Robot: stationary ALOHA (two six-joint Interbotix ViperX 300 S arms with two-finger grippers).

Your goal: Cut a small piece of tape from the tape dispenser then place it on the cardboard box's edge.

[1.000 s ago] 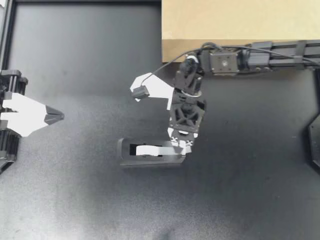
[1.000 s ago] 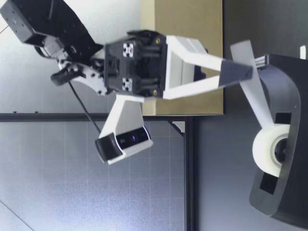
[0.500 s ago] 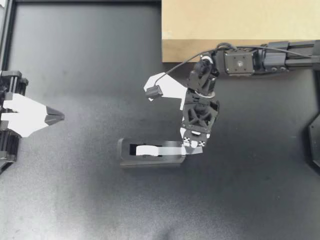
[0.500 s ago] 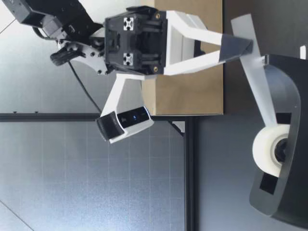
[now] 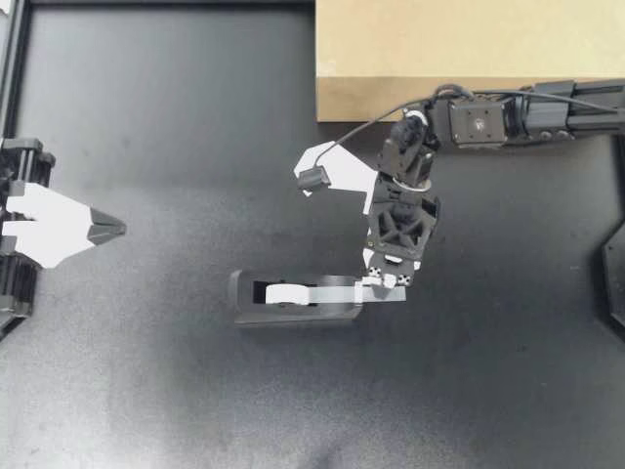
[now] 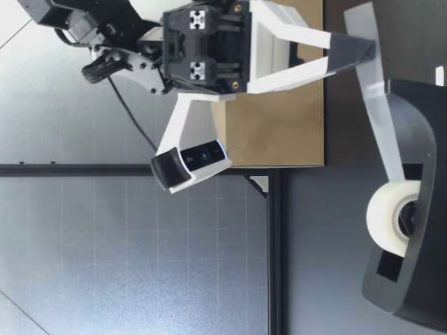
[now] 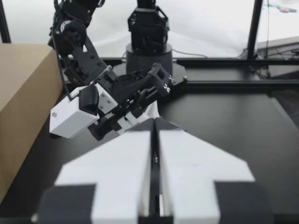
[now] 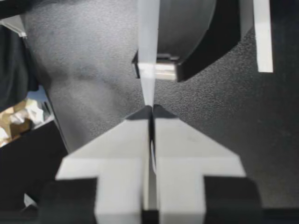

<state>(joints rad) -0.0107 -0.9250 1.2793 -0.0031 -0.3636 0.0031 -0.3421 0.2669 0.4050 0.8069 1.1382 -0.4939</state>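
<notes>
Bare table lies open between left gripper and tape dispenser, well apart. Cardboard box fills one corner; right arm runs along its edge. Right gripper, pinching taut tape strip, crowds dispenser's end. Room also open beyond dispenser, away from box.

Soft even light, pale sheen across the dark table

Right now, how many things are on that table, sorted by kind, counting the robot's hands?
Robot hands: 2, left hand and right hand
Tape dispenser: 1
Tape: 1 roll
Cardboard box: 1
Total: 5
</notes>
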